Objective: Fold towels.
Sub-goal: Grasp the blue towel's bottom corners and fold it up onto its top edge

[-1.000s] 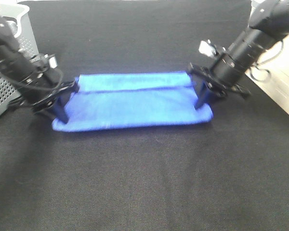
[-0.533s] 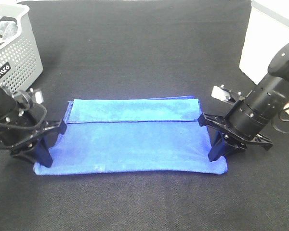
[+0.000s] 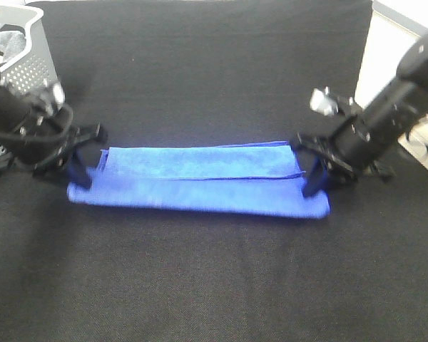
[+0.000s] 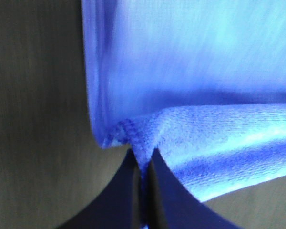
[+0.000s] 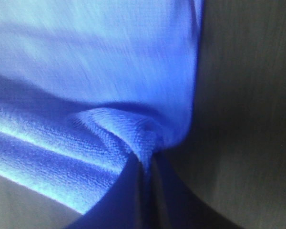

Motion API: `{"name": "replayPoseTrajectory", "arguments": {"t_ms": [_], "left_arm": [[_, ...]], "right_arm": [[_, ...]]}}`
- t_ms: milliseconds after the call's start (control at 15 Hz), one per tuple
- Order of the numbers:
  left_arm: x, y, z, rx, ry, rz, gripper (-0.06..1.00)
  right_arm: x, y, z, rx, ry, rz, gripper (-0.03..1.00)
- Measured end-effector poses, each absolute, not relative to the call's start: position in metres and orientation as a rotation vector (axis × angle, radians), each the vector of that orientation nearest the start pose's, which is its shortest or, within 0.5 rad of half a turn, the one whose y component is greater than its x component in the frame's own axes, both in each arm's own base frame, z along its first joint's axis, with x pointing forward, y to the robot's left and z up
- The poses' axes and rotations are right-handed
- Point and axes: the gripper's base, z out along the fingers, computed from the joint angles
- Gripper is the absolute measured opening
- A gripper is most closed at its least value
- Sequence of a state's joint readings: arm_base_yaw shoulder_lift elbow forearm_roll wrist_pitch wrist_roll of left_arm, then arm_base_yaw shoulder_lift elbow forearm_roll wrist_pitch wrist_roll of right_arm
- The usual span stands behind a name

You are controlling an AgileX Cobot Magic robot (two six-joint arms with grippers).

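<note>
A blue towel (image 3: 200,178) lies partly folded across the middle of the black table, its near edge lifted and held over the far part. My left gripper (image 3: 78,178) is shut on the towel's near left corner; the wrist view shows that corner (image 4: 133,136) pinched between the fingers (image 4: 114,195). My right gripper (image 3: 312,187) is shut on the near right corner; its wrist view shows the cloth (image 5: 133,138) bunched between the fingers (image 5: 128,195).
A grey perforated basket (image 3: 18,50) with cloth in it stands at the far left. A white surface (image 3: 389,43) borders the table at the far right. The black tablecloth (image 3: 214,278) stretches in front of the towel.
Both grippers have moved toward the camera and then partly back, carrying the towel's near edge over the far part, so the towel now looks narrower.
</note>
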State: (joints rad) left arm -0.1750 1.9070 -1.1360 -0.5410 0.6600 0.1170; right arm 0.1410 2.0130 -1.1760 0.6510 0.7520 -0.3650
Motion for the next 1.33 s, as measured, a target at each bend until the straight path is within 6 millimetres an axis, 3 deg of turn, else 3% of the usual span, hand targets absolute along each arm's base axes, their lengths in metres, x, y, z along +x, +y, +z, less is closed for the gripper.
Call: {"name": "replayPoseTrajectory", "arguments": {"t_ms": [333, 533, 667, 867, 933, 1067, 1200, 1267, 1333], "left_arm": [[0.390, -0.095, 0.162, -0.152, 2.761, -0.548, 0.01], [0.400, -0.096, 0.155, -0.173, 2.737, -0.536, 0.01], [0.406, -0.096, 0.139, -0.187, 2.760, -0.526, 0.01], [0.409, -0.096, 0.127, -0.207, 2.755, -0.509, 0.01], [0.410, -0.096, 0.127, -0.212, 2.746, -0.508, 0.04], [0.410, -0.096, 0.127, -0.215, 2.746, -0.511, 0.22], [0.410, -0.095, 0.127, -0.219, 2.748, -0.513, 0.59], [0.410, -0.095, 0.127, -0.218, 2.751, -0.514, 0.72], [0.409, -0.095, 0.126, -0.221, 2.753, -0.512, 0.79]], "right_arm": [[0.409, 0.097, 0.139, -0.101, 2.844, 0.682, 0.00], [0.425, 0.100, 0.132, -0.098, 2.842, 0.688, 0.00], [0.438, 0.101, 0.125, -0.101, 2.837, 0.688, 0.00], [0.440, 0.102, 0.116, -0.090, 2.853, 0.687, 0.00], [0.440, 0.102, 0.114, -0.089, 2.856, 0.687, 0.05], [0.440, 0.102, 0.113, -0.074, 2.861, 0.689, 0.31], [0.440, 0.102, 0.113, -0.057, 2.869, 0.697, 0.61], [0.439, 0.102, 0.115, -0.060, 2.873, 0.703, 0.71], [0.438, 0.102, 0.121, -0.077, 2.873, 0.702, 0.75]]}}
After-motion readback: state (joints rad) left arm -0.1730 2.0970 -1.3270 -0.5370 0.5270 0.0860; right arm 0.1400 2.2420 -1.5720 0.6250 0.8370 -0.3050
